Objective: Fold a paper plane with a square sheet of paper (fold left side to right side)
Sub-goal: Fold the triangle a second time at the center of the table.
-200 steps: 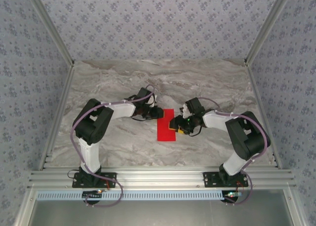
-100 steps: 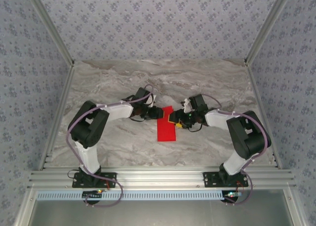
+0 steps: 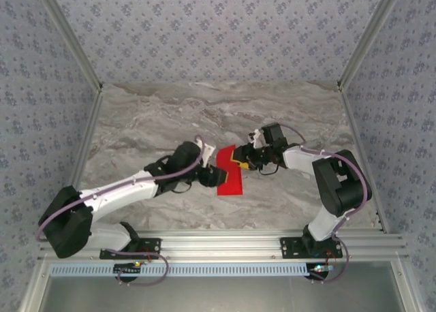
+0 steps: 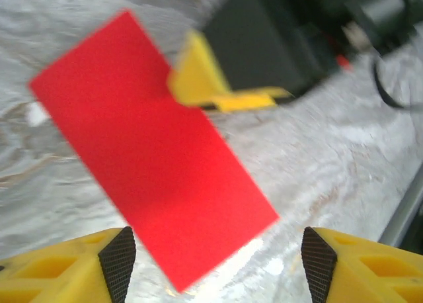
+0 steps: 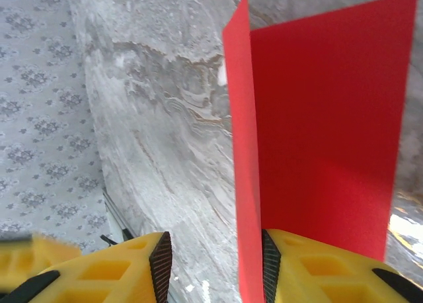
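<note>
Marble table (image 3: 293, 114) carries everything; at its centre I see the square sheet of paper (image 3: 230, 181), doubled into a plain red rectangle, long axis running near to far. One layer stands lifted at its far right edge, between the parted jaws of the right gripper (image 5: 211, 263); the left gripper (image 4: 215, 257) gapes wide at the paper's left edge, holding nothing.

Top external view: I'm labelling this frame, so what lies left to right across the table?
White-and-black left robot arm → thin bright red paper sheet → white-and-black right robot arm.
</note>
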`<state>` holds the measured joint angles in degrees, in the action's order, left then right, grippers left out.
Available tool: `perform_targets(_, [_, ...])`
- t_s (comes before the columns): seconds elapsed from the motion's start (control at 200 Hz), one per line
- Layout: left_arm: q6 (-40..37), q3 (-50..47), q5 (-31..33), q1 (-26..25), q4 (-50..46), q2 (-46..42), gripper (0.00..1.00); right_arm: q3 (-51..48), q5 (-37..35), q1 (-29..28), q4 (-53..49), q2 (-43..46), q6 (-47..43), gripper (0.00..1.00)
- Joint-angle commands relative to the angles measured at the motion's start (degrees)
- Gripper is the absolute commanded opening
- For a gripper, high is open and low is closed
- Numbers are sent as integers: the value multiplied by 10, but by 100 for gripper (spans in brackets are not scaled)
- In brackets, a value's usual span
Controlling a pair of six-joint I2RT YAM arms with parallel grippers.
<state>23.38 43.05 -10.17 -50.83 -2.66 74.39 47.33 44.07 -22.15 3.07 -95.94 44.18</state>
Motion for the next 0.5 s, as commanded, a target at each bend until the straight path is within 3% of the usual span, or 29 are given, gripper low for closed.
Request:
perform_targets(0.0, [-29, 11, 93, -61, -33, 10, 72, 29, 9, -6, -29, -3, 7, 42])
perform_targets(0.22, [-42, 106, 174, -137, -89, 127, 76, 40, -2, -14, -40, -12, 8, 41])
perform_targets(0.495, [-38, 205, 267, -175, -171, 241, 81, 43, -7, -17, -47, -11, 7, 41])
